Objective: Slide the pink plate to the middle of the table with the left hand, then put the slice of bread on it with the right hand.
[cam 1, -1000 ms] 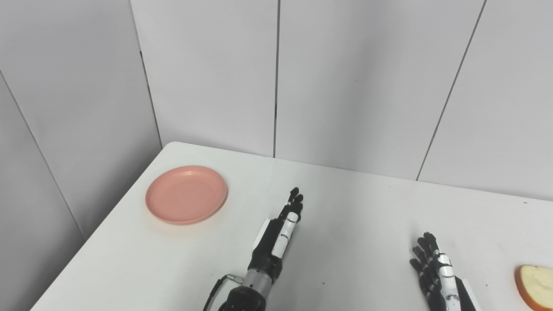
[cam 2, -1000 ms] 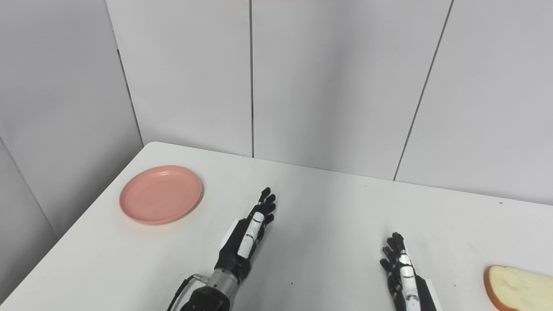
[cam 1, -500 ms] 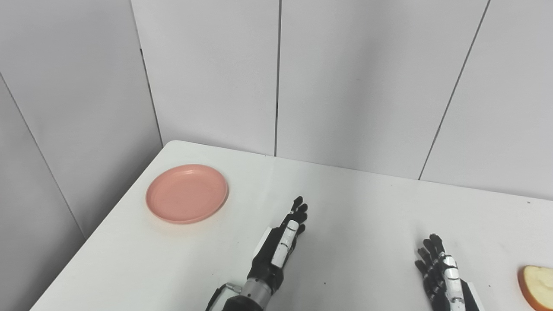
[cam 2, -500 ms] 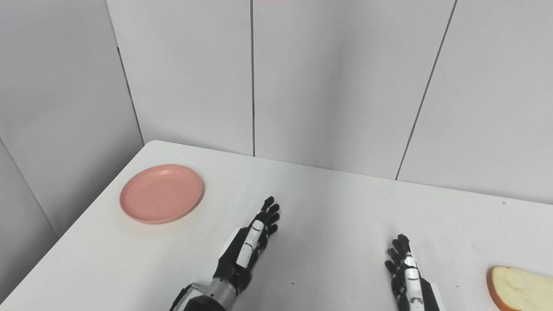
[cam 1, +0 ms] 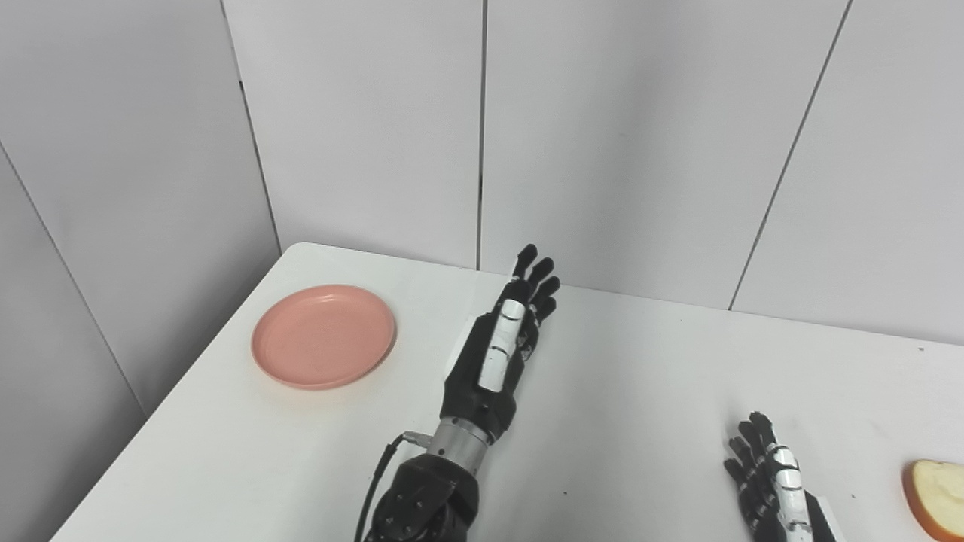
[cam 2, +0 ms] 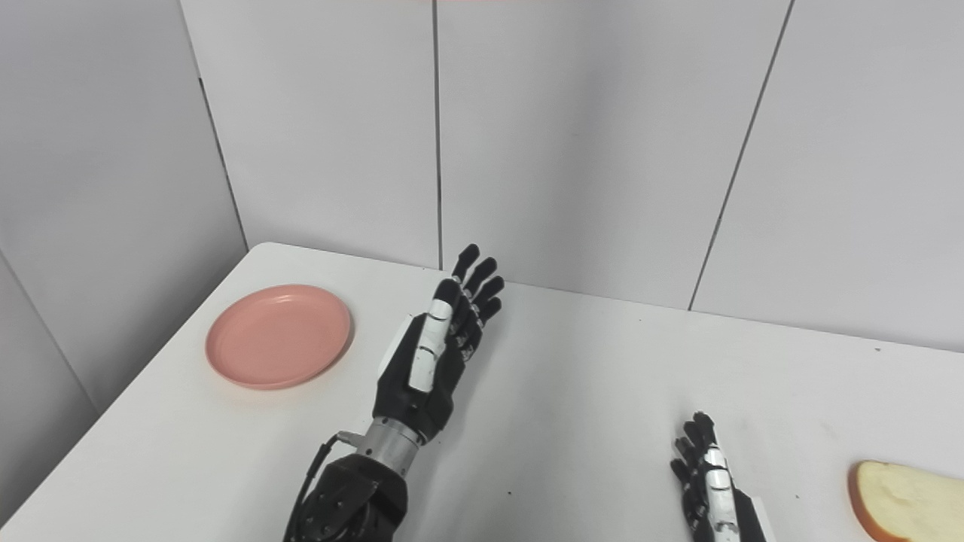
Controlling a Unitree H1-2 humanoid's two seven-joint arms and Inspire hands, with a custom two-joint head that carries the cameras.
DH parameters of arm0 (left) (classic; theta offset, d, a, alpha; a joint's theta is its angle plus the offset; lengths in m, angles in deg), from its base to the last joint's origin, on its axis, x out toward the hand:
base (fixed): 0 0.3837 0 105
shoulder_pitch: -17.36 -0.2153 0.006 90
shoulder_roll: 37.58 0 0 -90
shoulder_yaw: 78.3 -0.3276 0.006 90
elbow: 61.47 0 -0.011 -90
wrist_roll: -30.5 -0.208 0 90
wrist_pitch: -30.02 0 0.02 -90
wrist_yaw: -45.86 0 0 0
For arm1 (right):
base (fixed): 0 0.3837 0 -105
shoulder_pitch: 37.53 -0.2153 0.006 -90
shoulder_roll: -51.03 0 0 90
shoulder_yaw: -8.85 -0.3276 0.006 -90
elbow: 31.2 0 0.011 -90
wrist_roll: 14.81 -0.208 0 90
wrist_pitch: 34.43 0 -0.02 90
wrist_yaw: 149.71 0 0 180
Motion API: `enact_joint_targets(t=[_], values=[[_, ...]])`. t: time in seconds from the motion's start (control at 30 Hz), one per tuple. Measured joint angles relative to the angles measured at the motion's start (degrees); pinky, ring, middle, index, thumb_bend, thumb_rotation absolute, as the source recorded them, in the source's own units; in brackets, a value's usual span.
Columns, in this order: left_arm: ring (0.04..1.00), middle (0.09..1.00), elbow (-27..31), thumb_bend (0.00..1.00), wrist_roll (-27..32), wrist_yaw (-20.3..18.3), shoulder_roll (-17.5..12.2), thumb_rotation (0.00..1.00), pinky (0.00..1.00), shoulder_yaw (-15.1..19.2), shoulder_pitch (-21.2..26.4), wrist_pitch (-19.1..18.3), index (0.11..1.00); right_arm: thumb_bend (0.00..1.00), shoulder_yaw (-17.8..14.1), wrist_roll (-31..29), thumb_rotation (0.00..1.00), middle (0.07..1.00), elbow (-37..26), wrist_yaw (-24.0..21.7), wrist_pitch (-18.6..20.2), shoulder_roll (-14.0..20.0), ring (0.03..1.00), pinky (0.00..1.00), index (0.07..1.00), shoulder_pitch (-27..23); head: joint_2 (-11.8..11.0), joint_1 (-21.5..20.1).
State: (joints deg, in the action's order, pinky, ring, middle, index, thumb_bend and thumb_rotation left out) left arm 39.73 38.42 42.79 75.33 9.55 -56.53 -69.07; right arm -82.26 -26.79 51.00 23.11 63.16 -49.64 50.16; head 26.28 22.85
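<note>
On the white tabletop (cam 1: 640, 391), toward its far left corner, the pink plate (cam 1: 324, 336) lies flat and bare. From the left hand (cam 1: 501, 350), the plate sits at about nine o'clock, near but apart, with a strip of bare tabletop between the plate's rim and the hand's edge. The left hand is raised above the tabletop, held on edge with its fingers (cam 1: 536, 280) straight, fanned apart and aimed toward twelve o'clock at the grey wall panels (cam 1: 617, 135); it grasps nothing and touches nothing. Its black forearm (cam 2: 354, 493) rises from the bottom edge at about six o'clock of the hand, with a thin cable looping beside the metal wrist.

Low at the right, the right hand (cam 2: 708, 482) sits close over the tabletop, partly cut by the bottom edge, its fingers extended and slightly spread toward twelve o'clock, grasping nothing. The slice of bread (cam 2: 904, 489) lies flat at the tabletop's near right, at about three o'clock from the right hand and apart from it, its brown crust turned toward that hand. In the left eye view the slice is cut by the picture's right edge. Plate and bread are well apart, the two hands between them.
</note>
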Motion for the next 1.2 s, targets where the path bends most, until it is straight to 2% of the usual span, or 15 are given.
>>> enact_joint_targets(t=[0.13, 0.3, 0.47, 0.57, 0.8, 0.9, 1.07, 1.2], values=[[0.944, 0.959, 0.50, 0.76, 0.94, 1.04, -1.62, 0.96, 0.97, 3.06, 2.36, -1.34, 0.958, 0.30, 0.06, -0.30, 1.00, 1.000, -0.80, 0.12, 0.64, -0.08, 1.000, 1.00, 1.000, 0.40, 0.26, 0.09], [0.955, 0.967, -0.53, 0.73, 2.26, 1.33, -3.05, 0.97, 0.97, 4.90, 5.04, -1.42, 0.960, 0.27, 0.18, -0.26, 1.00, 1.000, -0.97, 0.30, 0.82, -0.09, 1.000, 1.00, 1.000, 0.42, -0.08, 0.44], [0.961, 0.971, -4.40, 0.74, 3.59, 0.74, -8.06, 0.96, 0.98, 8.25, 10.40, -1.43, 0.968, 0.26, 0.27, -0.34, 1.00, 1.000, -0.97, 0.37, 0.84, -0.13, 1.000, 1.00, 1.000, 0.43, -0.26, 0.35], [0.970, 0.972, -4.88, 0.74, 4.89, 1.47, -9.73, 0.94, 0.99, 10.96, 12.37, -2.00, 0.967, 0.28, 0.27, -0.44, 1.00, 1.000, -0.94, 0.28, 0.83, -0.02, 1.000, 1.00, 1.000, 0.41, -0.53, 0.44], [0.963, 0.964, -6.59, 0.73, 6.62, 2.08, -13.03, 0.95, 0.96, 13.37, 12.93, -3.15, 0.971, 0.28, 0.29, -0.37, 1.00, 1.000, -0.75, 0.30, 0.84, 0.00, 1.000, 1.00, 1.000, 0.23, -0.97, 0.88], [0.970, 0.969, -6.80, 0.73, 7.38, 2.90, -14.20, 0.95, 0.95, 15.78, 13.69, -3.17, 0.972, 0.28, 0.27, -0.42, 1.00, 1.000, -0.72, 0.22, 0.83, 0.05, 1.000, 1.00, 1.000, 0.20, -0.97, 1.32], [0.978, 0.976, -9.94, 0.74, 8.37, 3.09, -18.84, 0.97, 0.96, 18.63, 15.84, -3.17, 0.979, 0.27, 0.25, -0.45, 1.00, 1.000, -0.56, -0.05, 0.83, 0.49, 1.000, 1.00, 1.000, 0.08, -1.23, 2.46], [0.973, 0.973, -13.50, 0.75, 8.37, 3.21, -21.42, 0.97, 0.97, 19.80, 16.14, -3.15, 0.978, 0.29, 0.25, -0.36, 1.00, 1.000, -0.39, -0.04, 0.79, 0.51, 1.000, 1.00, 1.000, 0.00, -1.23, 2.46]])
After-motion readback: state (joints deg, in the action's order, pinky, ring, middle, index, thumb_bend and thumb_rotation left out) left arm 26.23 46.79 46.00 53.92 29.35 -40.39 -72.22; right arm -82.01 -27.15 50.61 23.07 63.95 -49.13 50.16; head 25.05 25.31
